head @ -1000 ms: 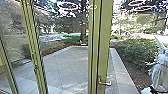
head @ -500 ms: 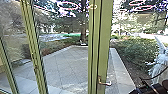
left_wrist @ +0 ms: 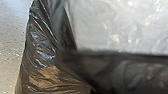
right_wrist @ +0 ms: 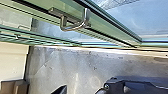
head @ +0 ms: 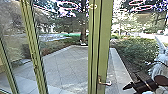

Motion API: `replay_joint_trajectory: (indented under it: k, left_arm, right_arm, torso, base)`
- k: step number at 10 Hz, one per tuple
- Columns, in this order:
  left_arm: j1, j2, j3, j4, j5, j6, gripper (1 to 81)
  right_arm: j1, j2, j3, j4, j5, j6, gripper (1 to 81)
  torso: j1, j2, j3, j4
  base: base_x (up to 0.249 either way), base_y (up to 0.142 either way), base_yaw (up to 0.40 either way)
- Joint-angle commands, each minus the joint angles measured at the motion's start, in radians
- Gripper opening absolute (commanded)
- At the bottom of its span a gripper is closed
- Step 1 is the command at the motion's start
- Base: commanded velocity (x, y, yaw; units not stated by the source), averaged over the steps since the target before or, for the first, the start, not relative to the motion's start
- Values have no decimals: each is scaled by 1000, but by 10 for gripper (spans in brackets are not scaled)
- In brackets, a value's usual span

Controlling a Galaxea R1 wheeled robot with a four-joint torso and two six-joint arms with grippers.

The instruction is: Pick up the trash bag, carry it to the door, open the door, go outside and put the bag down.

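The trash bag (left_wrist: 42, 55) is close before the left wrist; whether the left gripper grasps it cannot be determined. Film is slick, pliable, probably light, tearable: grip gathered folds. Right gripper (head: 130, 81), 2 o'clock, is released. Door handle (head: 105, 83), 1 o'clock, appears rigid: engage the lever's free end.

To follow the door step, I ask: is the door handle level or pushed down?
Roughly level: in the head view, the door handle extends sideways, not down.
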Motion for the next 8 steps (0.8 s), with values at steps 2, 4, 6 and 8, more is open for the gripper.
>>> replay_joint_trajectory:
  k: [2, 4, 6, 8]
  left_arm:
    - [-61, -1, 1, -2, 53, 0, 10]
    - [-61, 1, -14, -3, 53, 0, 10]
    - [-61, 1, -14, -3, 51, 0, 10]
    - [-61, 1, -14, -3, 49, 0, 10]
  right_arm:
    - [158, 75, -62, 18, -26, 96, 811]
    - [158, 127, -116, 18, -20, 136, 811]
    - [160, 163, -187, 20, -21, 179, 811]
    - [162, 209, -271, 18, -29, 207, 811]
  torso:
    - [0, 0, 0, 0]
    - [0, 0, 0, 0]
    - [0, 0, 0, 0]
    - [0, 0, 0, 0]
  base:
    - [0, 0, 0]
    - [0, 0, 0]
    - [0, 0, 0]
    - [0, 0, 0]
